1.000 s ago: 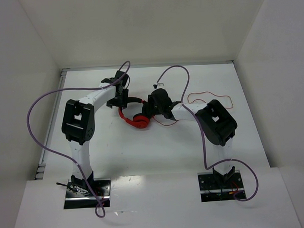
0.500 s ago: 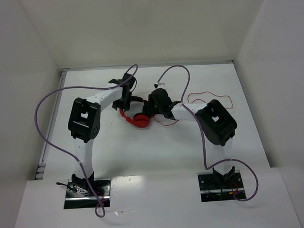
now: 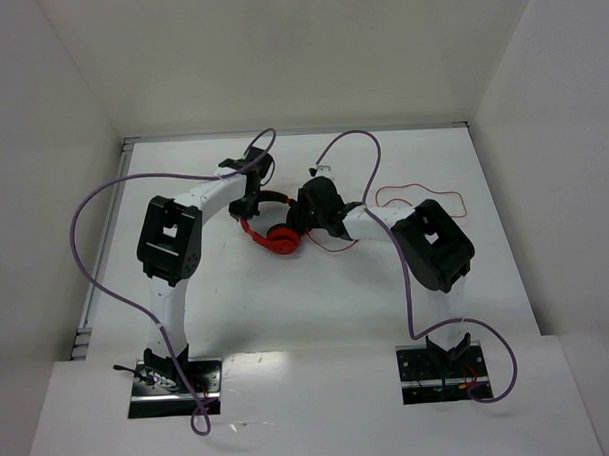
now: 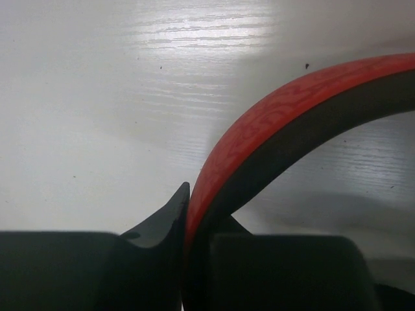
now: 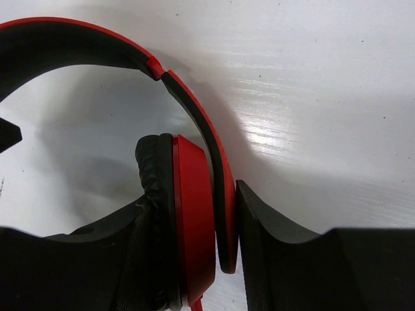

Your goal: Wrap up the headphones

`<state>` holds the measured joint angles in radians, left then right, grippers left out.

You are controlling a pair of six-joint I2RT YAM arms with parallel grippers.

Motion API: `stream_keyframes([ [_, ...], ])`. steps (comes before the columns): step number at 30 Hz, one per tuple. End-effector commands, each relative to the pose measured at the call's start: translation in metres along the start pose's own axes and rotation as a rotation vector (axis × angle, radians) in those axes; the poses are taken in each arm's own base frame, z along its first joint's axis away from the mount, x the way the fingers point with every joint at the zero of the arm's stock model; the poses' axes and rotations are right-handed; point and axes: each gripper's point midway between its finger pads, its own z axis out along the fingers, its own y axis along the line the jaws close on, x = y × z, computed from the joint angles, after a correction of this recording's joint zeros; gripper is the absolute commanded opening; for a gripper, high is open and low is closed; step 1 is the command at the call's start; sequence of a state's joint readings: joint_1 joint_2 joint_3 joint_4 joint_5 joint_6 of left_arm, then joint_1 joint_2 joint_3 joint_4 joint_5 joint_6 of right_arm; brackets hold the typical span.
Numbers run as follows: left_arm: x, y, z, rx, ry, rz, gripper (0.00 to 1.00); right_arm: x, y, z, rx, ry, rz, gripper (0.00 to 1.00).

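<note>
The red headphones (image 3: 281, 241) lie at the middle of the white table, one round ear cup facing up. In the left wrist view, my left gripper (image 4: 206, 217) is shut on the red, black-lined headband (image 4: 279, 116), which arches up and to the right. My right gripper (image 5: 194, 217) is shut on the other ear cup (image 5: 193, 188) together with the headband's end (image 5: 224, 214), pinched between both fingers (image 5: 285, 253). From above, the left gripper (image 3: 252, 204) and right gripper (image 3: 304, 222) flank the headphones. The thin red cord (image 3: 423, 190) loops away to the right.
Thick purple robot cables (image 3: 93, 200) arc above both arms, one (image 3: 356, 138) over the right arm. White walls close the table on the left, back and right. The right arm's elbow (image 3: 435, 245) sits near the cord's loop.
My left arm stayed at the headband and its gripper closed on it. The right arm and the headphones have stayed put.
</note>
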<state>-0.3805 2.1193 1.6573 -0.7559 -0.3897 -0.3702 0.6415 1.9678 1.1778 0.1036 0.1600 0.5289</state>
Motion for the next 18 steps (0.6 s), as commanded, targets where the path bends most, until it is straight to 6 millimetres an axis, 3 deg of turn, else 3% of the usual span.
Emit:
stream_keyframes([
  [1,-0.01,0.0,0.005,-0.003,-0.025,-0.044,0.08,0.006,-0.015,0.006,0.054,0.013,-0.023,0.29],
  [3,-0.008,-0.005,0.006,0.019,-0.019,-0.053,0.0,0.006,-0.013,0.004,0.032,0.015,-0.047,0.34],
  [9,-0.012,-0.005,-0.003,0.055,-0.091,-0.1,0.0,-0.002,-0.002,0.005,0.0,0.026,-0.065,0.57],
  [13,-0.016,-0.004,-0.007,0.064,-0.119,-0.11,0.0,-0.017,0.007,0.004,-0.013,0.004,-0.091,0.88],
  [16,-0.026,-0.002,-0.022,0.083,-0.177,-0.132,0.0,-0.035,0.012,-0.004,-0.034,-0.031,-0.102,1.0],
  [18,-0.032,0.0,-0.032,0.093,-0.209,-0.144,0.0,-0.051,0.022,-0.015,-0.067,-0.069,-0.096,1.0],
])
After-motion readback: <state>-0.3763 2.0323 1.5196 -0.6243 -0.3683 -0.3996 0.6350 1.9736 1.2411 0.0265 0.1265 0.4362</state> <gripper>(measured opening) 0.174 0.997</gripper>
